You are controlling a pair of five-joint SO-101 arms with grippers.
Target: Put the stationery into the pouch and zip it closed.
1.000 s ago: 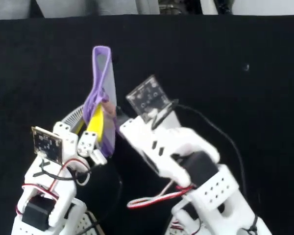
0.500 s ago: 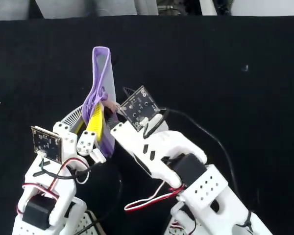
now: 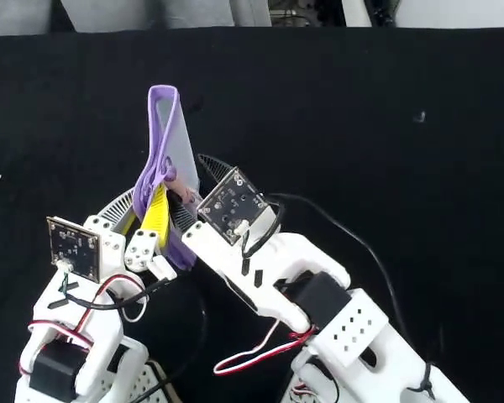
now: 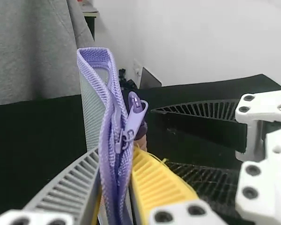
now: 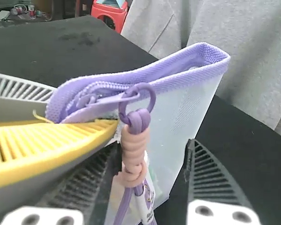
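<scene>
The purple-edged, translucent pouch (image 3: 172,155) stands upright above the black table. My left gripper (image 3: 147,210) is shut on its lower part, with a grey finger on one side and a yellow finger (image 4: 154,183) on the other. The zipper slider (image 4: 135,112) sits partway along the zip. A purple ring with a knotted pink cord (image 5: 133,140) hangs from it. My right gripper (image 5: 152,154) is open, its black ribbed fingers (image 5: 208,173) standing either side of that cord and the pouch (image 5: 187,103). A pale item shows faintly through the pouch wall, low down.
The black table (image 3: 386,126) spreads wide to the right and behind the pouch. Both white arm bodies crowd the near edge. Grey cloth hangs beyond the far edge, and a red object (image 5: 114,11) sits beyond the table.
My right gripper has come in toward the pouch, so its fingers now flank the zipper cord. The pouch top has leaned slightly to the left.
</scene>
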